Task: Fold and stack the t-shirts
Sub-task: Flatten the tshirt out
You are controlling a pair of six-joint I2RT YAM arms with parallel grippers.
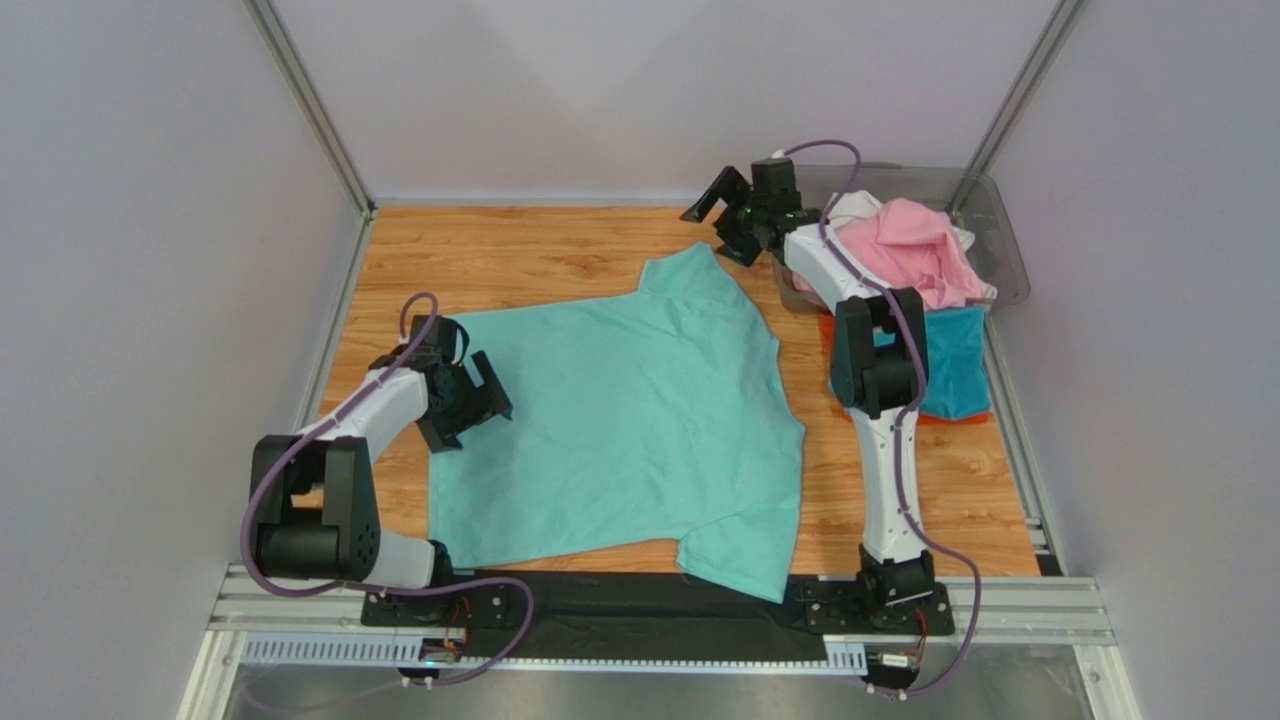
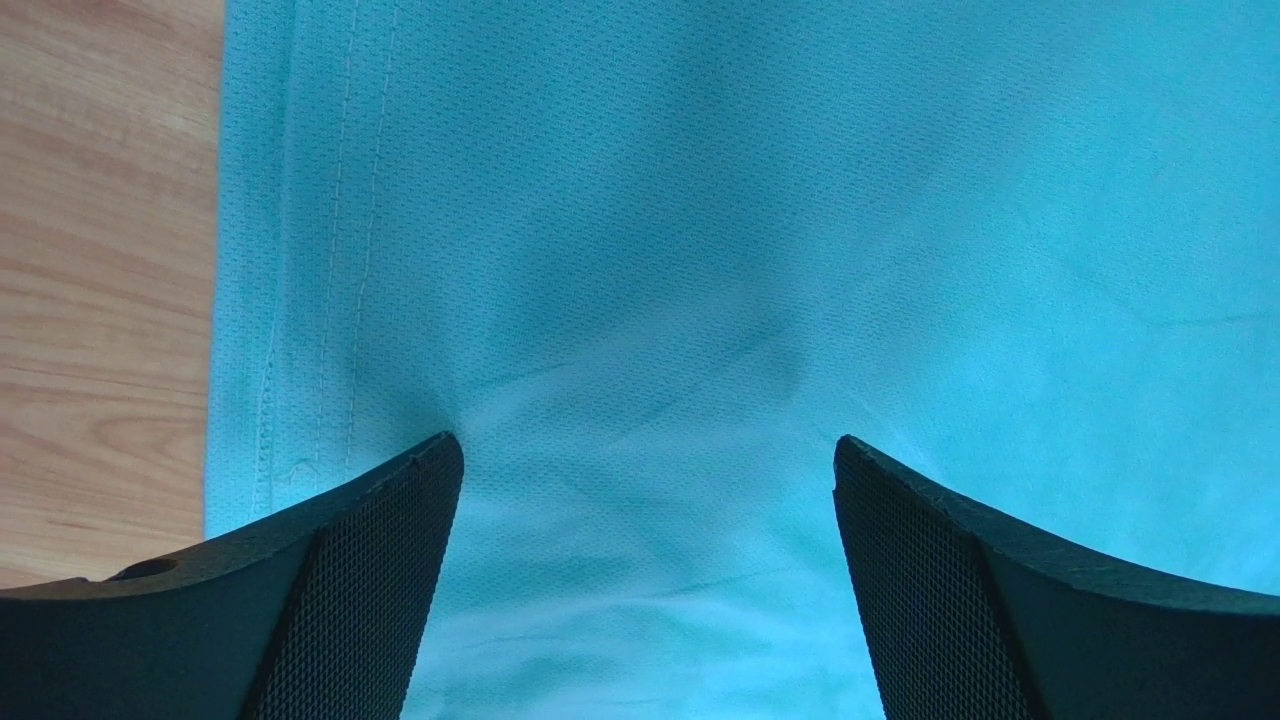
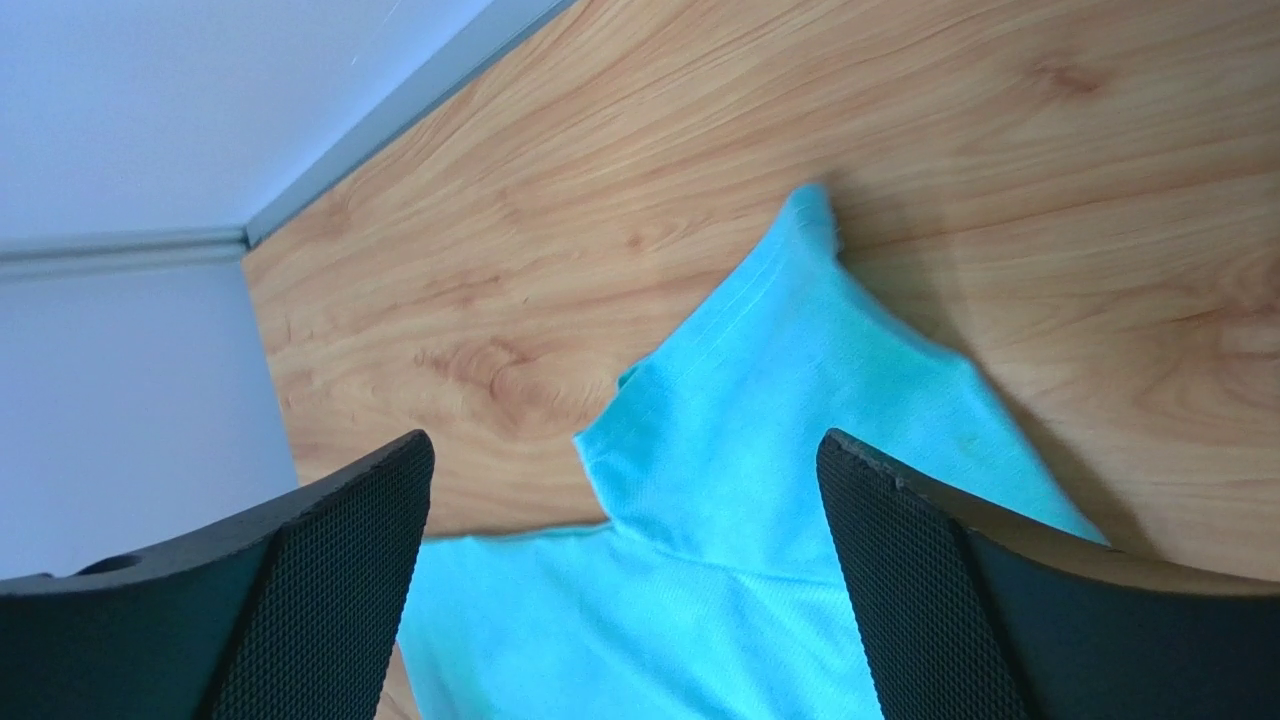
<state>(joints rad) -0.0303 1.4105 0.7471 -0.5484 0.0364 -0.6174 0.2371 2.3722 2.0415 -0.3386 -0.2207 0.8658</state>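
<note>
The mint green t-shirt (image 1: 631,420) lay flat on the table (image 1: 526,248), lengthwise left to right, hem at the left. The left fingers (image 1: 473,413) and right fingers (image 1: 724,218) stood wide open, empty. The bin (image 1: 999,225) held the pink shirt (image 1: 902,248) and white shirt (image 1: 854,206).

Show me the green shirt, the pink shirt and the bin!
green shirt (image 1: 646,428): top external view, middle of its body.
pink shirt (image 1: 902,248): top external view, crumpled top fold.
bin (image 1: 998,210): top external view, bare right wall.
</note>
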